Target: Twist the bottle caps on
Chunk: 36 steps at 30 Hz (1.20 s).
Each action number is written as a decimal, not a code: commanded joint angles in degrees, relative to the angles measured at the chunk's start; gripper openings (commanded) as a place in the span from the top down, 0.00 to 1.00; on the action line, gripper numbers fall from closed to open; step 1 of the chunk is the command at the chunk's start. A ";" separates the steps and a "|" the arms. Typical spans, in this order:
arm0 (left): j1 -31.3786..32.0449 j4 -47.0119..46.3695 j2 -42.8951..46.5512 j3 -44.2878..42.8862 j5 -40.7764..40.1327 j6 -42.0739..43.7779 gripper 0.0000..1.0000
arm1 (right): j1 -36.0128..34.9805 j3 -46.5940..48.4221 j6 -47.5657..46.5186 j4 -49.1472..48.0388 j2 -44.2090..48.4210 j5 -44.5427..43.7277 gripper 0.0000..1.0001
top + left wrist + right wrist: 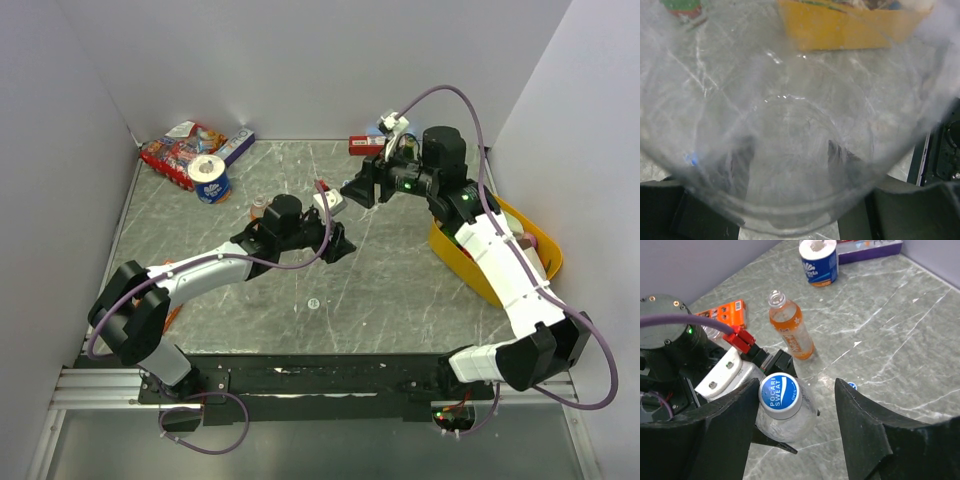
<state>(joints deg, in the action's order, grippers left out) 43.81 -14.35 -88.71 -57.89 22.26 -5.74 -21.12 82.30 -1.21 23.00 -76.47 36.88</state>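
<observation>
ok, top view first: left gripper point(335, 240) sits over the middle of the tabletop point(400, 300), and right gripper point(358, 190) faces it from the right. finger state is unreadable from up here for either one, and the clear bottle point(785, 422) between them is lost under the wrists. orange bottle point(258, 209) stands just behind the left wrist, mostly hidden, only its top showing. one loose cap point(313, 303) lies alone on the near tabletop, too small to tell its colour. yellow bin point(495, 275) is partly under the right arm. blue-and-white roll point(210, 178) and red snack pack point(180, 150) are in the far left corner.

left wrist: the clear bottle fills the frame, blurred, pinched between this gripper's fingers point(662, 210) at the bottom corners. its neck end is out of frame. the yellow bin is cut off at the top edge. a blue spot point(690, 159) shows through the plastic, can't tell what it is.

right wrist: this gripper's fingers point(715, 440) are spread either side of the pocari sweat cap point(780, 394), which sits on the clear bottle. one finger is right at the cap's edge, the other clearly apart, so no pinch. can't tell how far the cap is screwed down. the orange bottle stands upright further back, mouth open. a small blue cap point(852, 385) lies on the tabletop, half hidden by a finger. the roll is cut off at the top.
</observation>
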 commanded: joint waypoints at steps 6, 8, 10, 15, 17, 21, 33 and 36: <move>0.05 -0.52 0.20 -4.86 1.38 -1.03 0.63 | -0.15 0.49 -3.08 -2.87 -2.02 1.17 0.71; 0.05 0.90 0.02 -5.57 0.16 -0.68 0.33 | 0.21 1.01 -5.72 -3.75 -1.84 0.83 0.80; 0.05 3.27 0.38 -5.31 -0.99 0.11 0.04 | 0.90 0.67 -9.94 -6.03 -1.41 -1.02 0.84; -0.04 6.61 3.45 -2.59 -1.96 1.52 0.04 | 3.72 -4.85 -15.56 -13.32 -1.49 -3.66 0.86; -0.04 8.72 5.02 -1.97 -1.70 1.43 0.04 | 4.69 -7.67 -16.45 -18.24 -1.49 -4.28 0.86; 0.04 12.76 7.58 -3.02 -1.96 3.10 0.04 | 5.48 -14.43 -19.96 -24.83 -2.45 -4.89 0.87; -0.30 21.47 10.13 -7.24 -5.74 7.75 0.04 | 9.52 -21.13 -18.74 -36.54 -6.93 -5.33 0.87; -0.83 22.08 10.04 -7.85 -6.00 8.55 0.04 | 10.05 -22.00 -18.30 -37.68 -7.64 -5.42 0.85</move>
<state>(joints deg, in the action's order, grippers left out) 43.64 5.96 -80.09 -62.76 17.58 0.40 -11.90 61.49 -19.97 -8.10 -83.20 32.10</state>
